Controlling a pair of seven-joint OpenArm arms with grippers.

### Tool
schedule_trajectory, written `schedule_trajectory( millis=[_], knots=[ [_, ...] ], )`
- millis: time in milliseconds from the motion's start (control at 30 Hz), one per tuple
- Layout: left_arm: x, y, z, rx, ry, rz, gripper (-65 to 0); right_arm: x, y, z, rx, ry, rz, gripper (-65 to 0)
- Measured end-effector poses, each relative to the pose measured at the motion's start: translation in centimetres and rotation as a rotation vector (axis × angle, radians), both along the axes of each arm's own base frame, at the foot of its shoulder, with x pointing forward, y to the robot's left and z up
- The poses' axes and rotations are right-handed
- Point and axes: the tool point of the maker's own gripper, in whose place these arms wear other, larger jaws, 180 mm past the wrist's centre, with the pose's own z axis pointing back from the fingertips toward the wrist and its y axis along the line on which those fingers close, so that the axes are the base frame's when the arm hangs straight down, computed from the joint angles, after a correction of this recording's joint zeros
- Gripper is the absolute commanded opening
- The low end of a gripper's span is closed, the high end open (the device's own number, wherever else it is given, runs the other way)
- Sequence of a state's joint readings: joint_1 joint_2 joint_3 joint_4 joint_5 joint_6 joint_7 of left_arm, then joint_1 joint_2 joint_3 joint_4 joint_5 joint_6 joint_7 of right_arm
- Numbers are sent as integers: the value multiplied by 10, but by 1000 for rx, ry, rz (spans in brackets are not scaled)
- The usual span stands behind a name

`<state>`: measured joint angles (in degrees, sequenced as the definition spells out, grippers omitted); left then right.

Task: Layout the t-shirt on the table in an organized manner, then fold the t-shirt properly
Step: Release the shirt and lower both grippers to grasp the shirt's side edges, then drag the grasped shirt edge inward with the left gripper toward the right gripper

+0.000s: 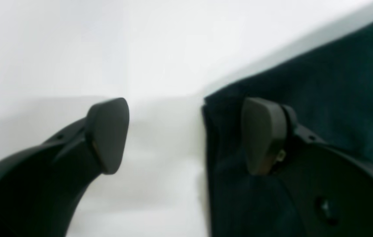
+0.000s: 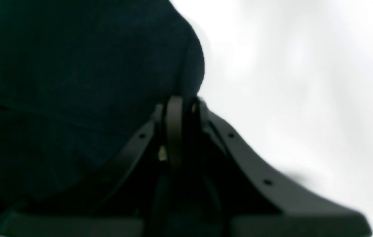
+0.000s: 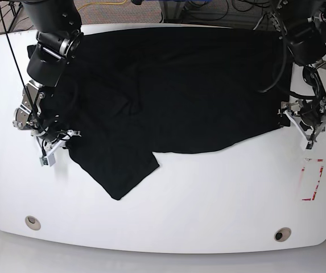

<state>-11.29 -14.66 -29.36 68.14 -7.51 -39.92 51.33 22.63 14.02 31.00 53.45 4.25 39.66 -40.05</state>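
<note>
The black t-shirt [image 3: 168, 91] lies spread over the far half of the white table [image 3: 208, 216], with a sleeve flap [image 3: 123, 170] pointing toward the front. My left gripper [image 3: 299, 126] is open at the shirt's right corner. In the left wrist view the gripper [image 1: 186, 135] has one finger over the cloth [image 1: 337, 98] and the other over bare table [image 1: 74, 49]. My right gripper [image 3: 52, 151] is at the shirt's left edge. In the right wrist view the gripper [image 2: 181, 105] has its fingers pressed together on the edge of the cloth [image 2: 74, 82].
A red-and-white tape rectangle [image 3: 312, 179] is on the table near my left gripper. Two round holes [image 3: 32, 222] [image 3: 282, 234] sit near the front edge. Cables hang behind the table's far edge.
</note>
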Motion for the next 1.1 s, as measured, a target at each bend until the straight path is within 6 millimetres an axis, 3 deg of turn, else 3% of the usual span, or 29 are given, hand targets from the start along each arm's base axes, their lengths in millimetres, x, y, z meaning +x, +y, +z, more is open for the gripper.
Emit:
schedule_trajectory(
  millis=[167, 367, 633, 900, 1100],
  knots=[
    [2, -8, -2, 1, 6, -25, -347, 0, 1, 0, 1, -2, 0, -595],
    [6, -22, -3, 3, 11, -71, -439, 0, 1, 0, 1, 0, 0, -595],
    [10, -42, -6, -22, 2, -107, -632, 0, 1, 0, 1, 0, 0, -595],
    [6, -50, 2, 36, -10, -161, -644, 0, 1, 0, 1, 0, 0, -595],
    [-3, -63, 23, 129, -62, -250, -644, 0, 1, 0, 2, 0, 1, -595]
  ],
)
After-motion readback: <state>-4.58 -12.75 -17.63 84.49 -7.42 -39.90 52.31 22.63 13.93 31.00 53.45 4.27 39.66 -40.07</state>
